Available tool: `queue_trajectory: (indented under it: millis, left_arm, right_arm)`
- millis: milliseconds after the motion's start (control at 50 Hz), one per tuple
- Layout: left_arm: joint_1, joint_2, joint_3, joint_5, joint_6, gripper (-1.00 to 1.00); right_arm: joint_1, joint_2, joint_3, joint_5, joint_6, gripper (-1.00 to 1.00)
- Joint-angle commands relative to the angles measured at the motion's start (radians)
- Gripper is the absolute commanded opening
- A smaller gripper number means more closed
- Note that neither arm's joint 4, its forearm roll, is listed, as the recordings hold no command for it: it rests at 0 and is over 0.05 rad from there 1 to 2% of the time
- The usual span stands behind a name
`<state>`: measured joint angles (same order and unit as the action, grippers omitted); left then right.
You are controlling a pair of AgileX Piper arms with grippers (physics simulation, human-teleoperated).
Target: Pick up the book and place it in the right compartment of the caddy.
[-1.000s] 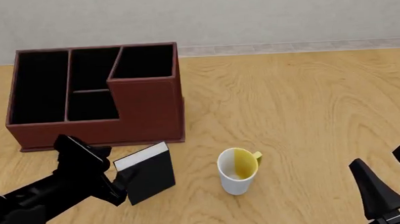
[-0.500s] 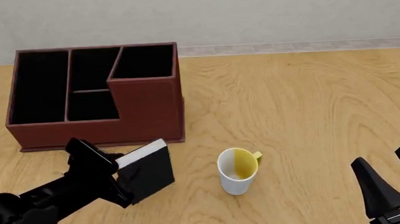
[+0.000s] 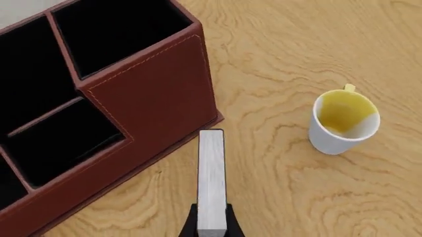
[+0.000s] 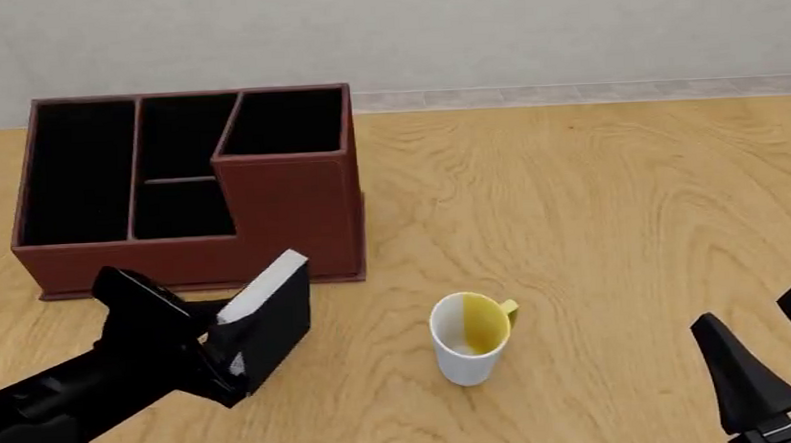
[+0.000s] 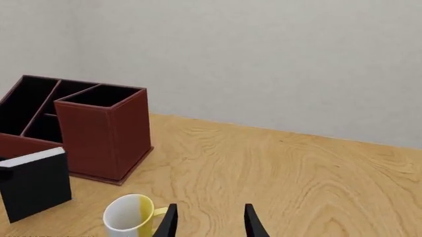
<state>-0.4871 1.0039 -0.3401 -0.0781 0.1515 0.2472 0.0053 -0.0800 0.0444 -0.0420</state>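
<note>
The black book (image 4: 269,322) with white page edges is held tilted above the table, just in front of the caddy (image 4: 295,221). My left gripper (image 4: 228,351) is shut on the book's lower end. In the left wrist view the book's white page edge (image 3: 212,182) points toward the caddy's tall reddish-brown front wall (image 3: 155,103), with the right compartment (image 3: 118,29) beyond it. In the front view the right compartment (image 4: 284,121) is at the caddy's far right corner. My right gripper (image 4: 776,360) stands open at the near right, with nothing between its fingers.
A white mug (image 4: 472,336) with a yellow inside and handle stands on the wooden table right of the book, and shows in the left wrist view (image 3: 343,123) and the right wrist view (image 5: 130,216). A grey wall runs behind the table's far edge.
My left gripper has lifted the book and swung it left, toward the caddy's front wall; the book is now more tilted. The right arm and the mug have not moved.
</note>
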Motion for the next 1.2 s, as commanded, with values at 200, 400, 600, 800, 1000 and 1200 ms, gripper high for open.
queue_trajectory:
  millis: [200,400,600,800,1000,1200]
  left_arm:
    - [-0.034,-0.423,-0.067,0.381,-0.035,-1.0]
    - [-0.057,-0.608,-0.158,0.605,-0.057,-1.0]
    - [-0.063,-0.678,-0.318,0.77,-0.074,-1.0]
    - [-0.055,-0.672,-0.412,0.821,-0.078,-1.0]
    - [-0.033,-0.633,-0.512,0.854,-0.058,-1.0]
    - [-0.019,-0.555,-0.642,0.874,-0.031,-1.0]
  right_arm:
    - [0.04,-0.003,0.022,-0.016,0.008,1.0]
    - [0.086,0.02,0.037,-0.047,0.014,1.0]
    - [0.164,0.108,0.043,-0.126,0.011,1.0]
    - [0.24,0.3,0.048,-0.293,-0.005,1.0]
    - [0.289,0.413,0.031,-0.384,-0.004,1.0]
    - [0.308,0.45,0.034,-0.415,0.013,1.0]
